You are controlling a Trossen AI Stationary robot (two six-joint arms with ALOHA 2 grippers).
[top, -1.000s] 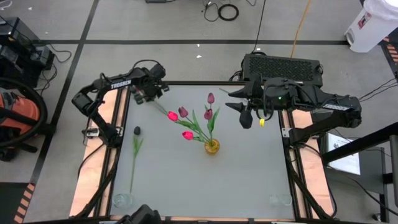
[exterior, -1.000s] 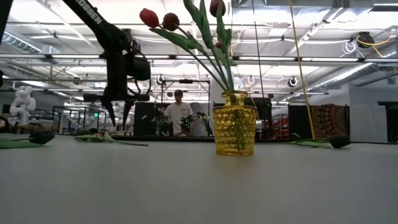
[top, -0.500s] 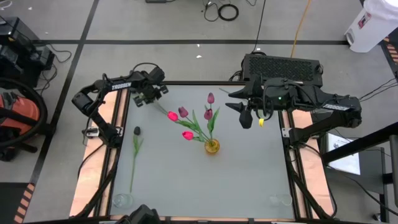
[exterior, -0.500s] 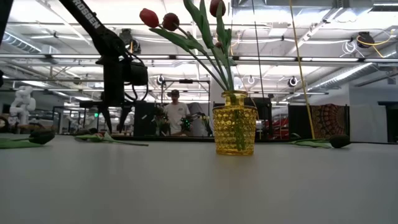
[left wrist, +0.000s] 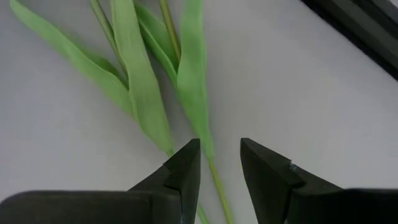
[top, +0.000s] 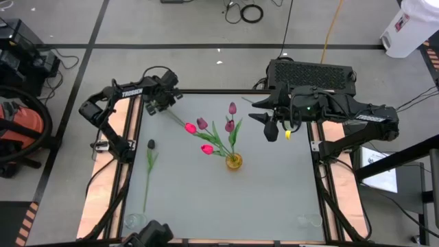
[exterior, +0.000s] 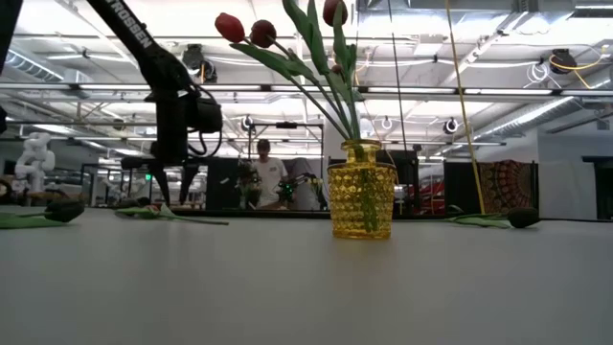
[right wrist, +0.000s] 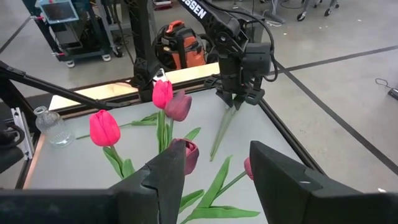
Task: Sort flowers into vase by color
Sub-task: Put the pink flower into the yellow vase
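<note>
1. The pale grey desk (top: 206, 199) has a dark frame, with wooden strips along its left and right sides.
2. A small yellow dimpled glass vase (top: 234, 162) stands near the desk's middle and holds several artificial tulips with pink, red and maroon heads (top: 206, 134), their green stems leaning out toward the left and rear.
3. A near-black tulip with a long green stem (top: 149, 159) lies flat near the left edge, well apart from the vase.
4. Another dark-headed tulip (exterior: 522, 218) lies on the desk toward the right in the low view.
5. Two green-stemmed tulips with long leaves (left wrist: 146, 93) lie at the rear left corner of the desk.
6. The left gripper (top: 163, 108) is at that corner, its fingers (left wrist: 186, 171) spread apart with two thin stems running between them; whether they touch the stems cannot be told.
7. The right gripper (top: 271, 128) hangs above the desk's right rear part, fingers apart and holding nothing.
8. A clear glass vase (top: 134, 221) stands at the front left corner.
9. Around the desk, grey floor is marked with black tape lines (top: 206, 46), and an orange vacuum cleaner (top: 15, 130) sits on the left.
10. The low view shows a large hall with ceiling lights, and a person (exterior: 261, 172) stands far behind the desk.
</note>
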